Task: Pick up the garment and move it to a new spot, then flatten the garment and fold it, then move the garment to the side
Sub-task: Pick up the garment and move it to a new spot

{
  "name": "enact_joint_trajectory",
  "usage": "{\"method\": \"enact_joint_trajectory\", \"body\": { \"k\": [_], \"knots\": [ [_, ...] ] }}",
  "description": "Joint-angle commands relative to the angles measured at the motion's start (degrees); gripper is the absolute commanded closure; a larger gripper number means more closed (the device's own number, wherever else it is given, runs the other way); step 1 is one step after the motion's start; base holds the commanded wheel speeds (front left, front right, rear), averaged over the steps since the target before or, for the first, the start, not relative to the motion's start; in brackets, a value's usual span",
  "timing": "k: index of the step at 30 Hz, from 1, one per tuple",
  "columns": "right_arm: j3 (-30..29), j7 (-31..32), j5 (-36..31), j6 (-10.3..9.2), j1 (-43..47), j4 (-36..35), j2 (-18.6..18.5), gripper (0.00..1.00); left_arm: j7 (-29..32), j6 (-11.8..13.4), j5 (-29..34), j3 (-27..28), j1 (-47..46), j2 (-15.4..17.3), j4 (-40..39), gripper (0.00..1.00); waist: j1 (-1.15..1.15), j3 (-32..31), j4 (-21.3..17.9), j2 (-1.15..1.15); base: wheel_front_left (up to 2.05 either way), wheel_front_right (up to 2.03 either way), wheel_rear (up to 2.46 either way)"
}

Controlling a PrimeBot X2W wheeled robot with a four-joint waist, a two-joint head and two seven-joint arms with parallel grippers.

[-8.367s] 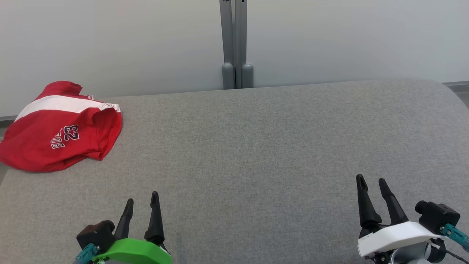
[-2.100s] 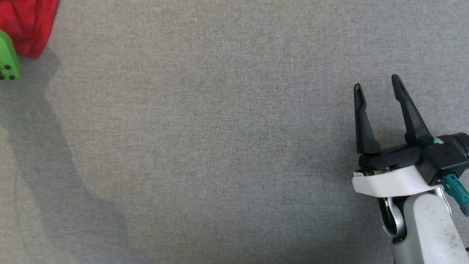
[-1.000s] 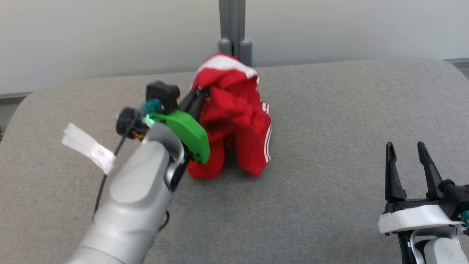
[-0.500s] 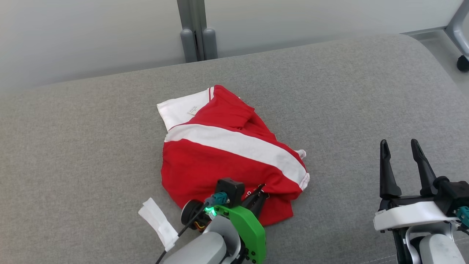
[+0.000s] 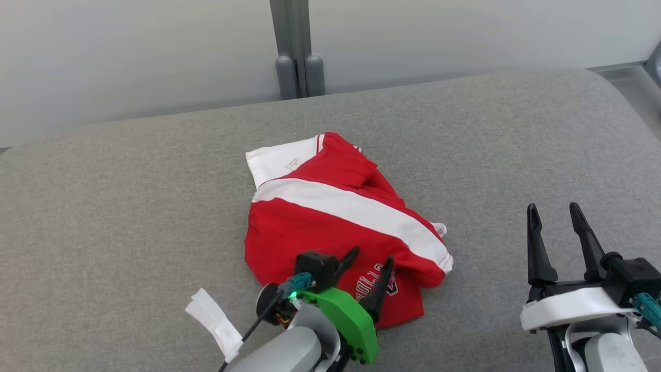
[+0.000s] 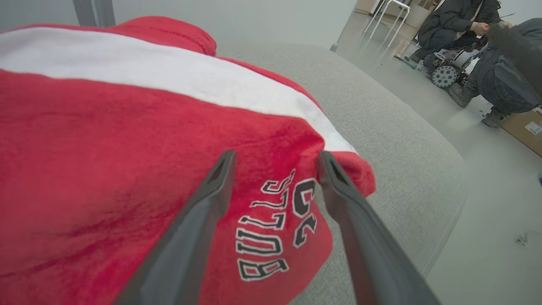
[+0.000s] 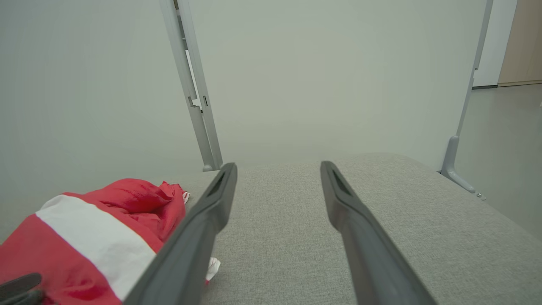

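At lower centre, my left end effector (image 5: 371, 257) stands wide, gripping nothing, over the near hem of the red garment (image 5: 330, 222), which lies crumpled mid-frame on the table (image 5: 490, 155). To flatten it well, I'd pinch opposite corners and pull outward. At lower right, my right end effector (image 5: 552, 208) hovers wide and empty.

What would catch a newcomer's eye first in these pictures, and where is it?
The crumpled red garment with a white stripe lies in the middle of the grey fabric surface. The left gripper, with its bright green cover, stands open over the garment's near edge. The right gripper is open at the lower right, apart from the cloth.
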Motion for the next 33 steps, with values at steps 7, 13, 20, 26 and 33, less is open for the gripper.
{"method": "enact_joint_trajectory", "body": {
  "k": [7,13,20,26,33],
  "knots": [
    [-0.5,-0.2,-0.3,-0.08,1.2,0.3,-0.1,0.0,-0.3,2.1,5.4,11.9,4.0,0.4,-4.1,0.0,0.0,-2.5,2.5,0.0,0.0,0.0,0.0],
    [0.0,-0.2,-0.1,-0.08,1.0,0.3,-0.1,0.0,-0.3,1.9,8.9,19.8,5.6,1.9,-0.9,0.0,0.0,-2.4,2.6,0.0,0.0,0.0,0.0],
    [0.4,-0.2,-0.6,-0.08,0.6,0.3,-0.1,0.0,-0.4,0.2,8.4,25.6,5.0,2.5,7.7,0.0,0.0,-0.9,1.2,0.0,0.0,0.0,0.0],
    [0.4,-0.2,-1.3,-0.08,-0.6,0.3,-0.1,0.0,-0.3,-4.7,5.4,28.7,1.5,1.2,13.9,0.0,0.0,1.7,0.1,0.0,0.0,0.0,0.0],
    [0.4,-0.2,-1.8,-0.08,-1.5,0.5,-0.1,0.0,-0.3,-9.3,3.2,28.9,-2.7,0.6,19.6,0.0,0.0,3.2,-0.6,0.0,0.0,0.0,0.0]
  ]
}}
